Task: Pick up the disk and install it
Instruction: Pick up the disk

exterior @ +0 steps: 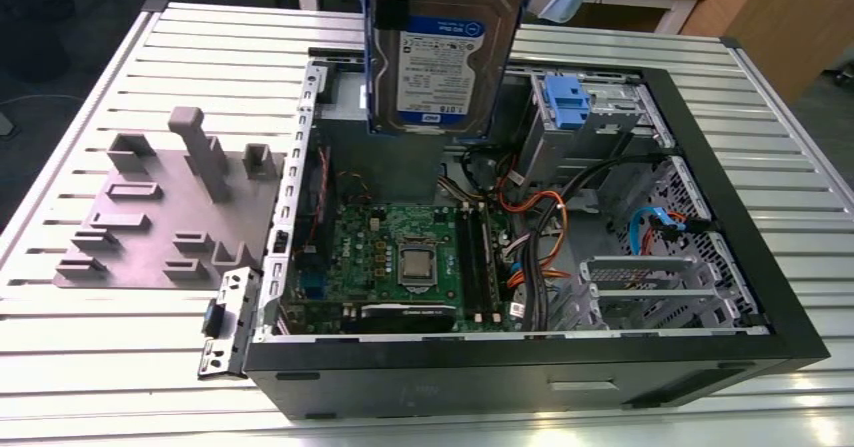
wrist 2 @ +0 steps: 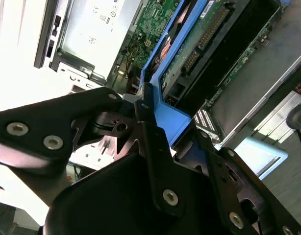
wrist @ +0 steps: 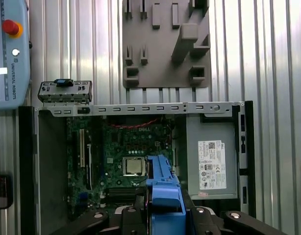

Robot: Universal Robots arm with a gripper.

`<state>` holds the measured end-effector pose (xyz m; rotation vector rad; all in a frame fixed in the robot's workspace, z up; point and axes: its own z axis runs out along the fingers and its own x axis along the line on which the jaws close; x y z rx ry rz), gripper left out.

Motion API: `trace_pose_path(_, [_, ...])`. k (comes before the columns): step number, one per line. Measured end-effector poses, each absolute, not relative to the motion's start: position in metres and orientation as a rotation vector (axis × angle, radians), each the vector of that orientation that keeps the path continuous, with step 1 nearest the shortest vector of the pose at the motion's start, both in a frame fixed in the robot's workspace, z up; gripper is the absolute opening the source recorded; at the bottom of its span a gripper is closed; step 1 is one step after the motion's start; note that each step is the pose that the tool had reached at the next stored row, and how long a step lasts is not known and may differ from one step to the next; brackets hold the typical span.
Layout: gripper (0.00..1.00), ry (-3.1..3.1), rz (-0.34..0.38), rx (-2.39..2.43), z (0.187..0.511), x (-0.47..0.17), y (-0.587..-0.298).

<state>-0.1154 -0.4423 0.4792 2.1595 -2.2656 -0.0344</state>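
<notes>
The disk (exterior: 441, 57), silver-grey with a white-and-blue label and blue side rails, hangs upright above the back half of the open computer case (exterior: 534, 372) in the exterior view. My gripper (wrist 2: 158, 125) is shut on the disk's end, its black fingers (wrist 2: 150, 142) clamping the blue rail (wrist 2: 167, 120). The second wrist view looks along the disk's circuit-board side (wrist 2: 192, 54). In the first wrist view the gripper (wrist: 163, 208) holds the blue rail (wrist: 163, 188) over the motherboard (wrist: 126, 156).
Inside the case sit a drive cage with a blue latch (exterior: 567, 97), orange and black cables (exterior: 534, 217) and a grey power supply (wrist: 212, 164). A grey fixture plate (exterior: 160, 217) lies on the slatted table at the exterior view's left. A pendant (wrist: 8, 49) rests nearby.
</notes>
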Motion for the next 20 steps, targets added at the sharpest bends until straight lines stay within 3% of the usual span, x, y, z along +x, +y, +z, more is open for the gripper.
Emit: trace_pose_path(20, [0.36, -2.266, -0.034, 2.159, 0.479, -0.079, -0.442])
